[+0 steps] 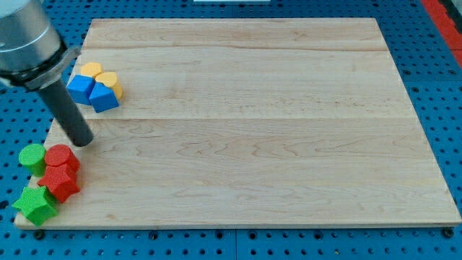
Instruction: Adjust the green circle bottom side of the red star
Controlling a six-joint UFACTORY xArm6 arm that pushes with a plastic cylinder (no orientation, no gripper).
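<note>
From where I stand the whole affair is crowded into the view's lower-left corner of the wooden board [253, 108]. The green circle [32, 157] sits right at the board's left edge, touching the left side of a red cylinder [60, 157]; just below that cylinder lies the red star [59, 181], and below and left of the star, a green star [34, 204] near the corner. The rod comes down slantwise from the view's upper left, and my tip [84, 140] rests on the wood just above and to the right of the red cylinder, so the green circle lies to the tip's lower left with the cylinder between them. There is no gripper here, only the bare rod, so nothing is clasped or let go. As I judge it, the circle now stands up and to the left of the red star, and must travel downward round it, where the green star already crowds the spot. Further up, two blue blocks [92, 92] and two yellow ones [101, 74] huddle together, well clear.
</note>
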